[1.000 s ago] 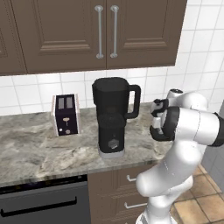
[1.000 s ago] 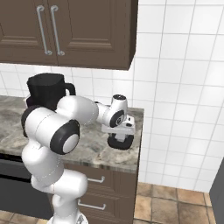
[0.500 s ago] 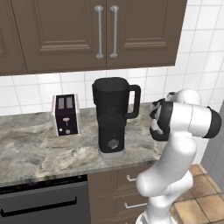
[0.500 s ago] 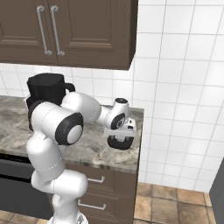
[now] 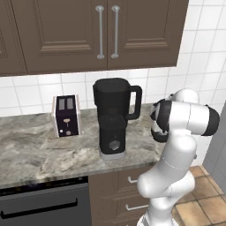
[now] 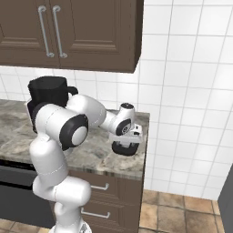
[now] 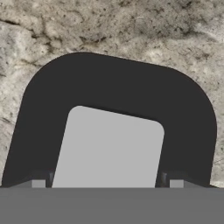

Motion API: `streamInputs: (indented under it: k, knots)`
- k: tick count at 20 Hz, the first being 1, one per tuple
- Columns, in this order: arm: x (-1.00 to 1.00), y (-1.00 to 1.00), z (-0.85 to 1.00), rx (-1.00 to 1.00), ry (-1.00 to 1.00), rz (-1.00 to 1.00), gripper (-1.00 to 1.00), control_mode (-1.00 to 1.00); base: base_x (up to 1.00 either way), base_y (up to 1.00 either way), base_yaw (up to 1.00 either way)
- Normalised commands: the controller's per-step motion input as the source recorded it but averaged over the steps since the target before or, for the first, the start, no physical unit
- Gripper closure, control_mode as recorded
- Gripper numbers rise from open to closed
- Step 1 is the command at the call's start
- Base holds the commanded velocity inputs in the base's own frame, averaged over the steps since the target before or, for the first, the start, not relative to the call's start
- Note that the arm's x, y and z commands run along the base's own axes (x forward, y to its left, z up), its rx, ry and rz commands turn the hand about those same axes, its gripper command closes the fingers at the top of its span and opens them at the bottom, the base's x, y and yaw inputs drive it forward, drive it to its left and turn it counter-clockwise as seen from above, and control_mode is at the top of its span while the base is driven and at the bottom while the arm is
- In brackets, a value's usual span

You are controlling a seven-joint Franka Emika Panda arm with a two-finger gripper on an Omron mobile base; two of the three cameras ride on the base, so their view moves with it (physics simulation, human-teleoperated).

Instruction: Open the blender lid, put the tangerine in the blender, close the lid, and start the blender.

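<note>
The blender [image 5: 112, 119] stands on the counter, its dark jug [image 6: 45, 91] upright with the handle to the right. The blender lid [image 6: 125, 149] lies flat on the counter near its right end, apart from the blender. My gripper [image 6: 127, 140] points straight down right over the lid. In the hand view the black lid [image 7: 122, 83] is very close, and my gripper [image 7: 107, 183] is open, one fingertip [image 7: 38, 183] on each side of the grey square cap [image 7: 109, 144] with a small gap. The tangerine is out of view.
A silver-and-dark toaster [image 5: 66, 115] stands left of the blender. The marble counter [image 5: 44, 150] ends just right of the lid, with a tiled wall behind it. Brown cabinets [image 5: 106, 31] hang above, and drawers and a dark oven front sit below.
The hand has sunk lower onto the lid at the counter's right end, and the arm's elbow has swung in. The blender, toaster and lid have stayed in place.
</note>
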Motion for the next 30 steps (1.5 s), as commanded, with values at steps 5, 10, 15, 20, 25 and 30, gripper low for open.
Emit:
streamInputs:
  k: [5,10,15,20,25,30]
  knots:
    - [0.06,0.00,-0.19,0.00,0.00,0.00,1.00,-1.00,0.00,0.00,0.00]
    - [0.00,0.04,-0.29,0.00,0.00,0.00,1.00,-1.00,0.00,0.00,0.00]
    - [0.00,0.13,-0.06,0.00,0.00,0.00,1.00,-1.00,0.00,0.00,0.00]
    - [0.00,0.02,0.11,0.00,0.00,0.00,1.00,-1.00,0.00,0.00,0.00]
    - [-0.07,0.00,0.55,0.00,0.00,0.00,1.00,-1.00,0.00,0.00,0.00]
    - [-0.35,-0.03,0.94,0.00,-0.09,0.00,1.00,-1.00,0.00,0.00,0.00]
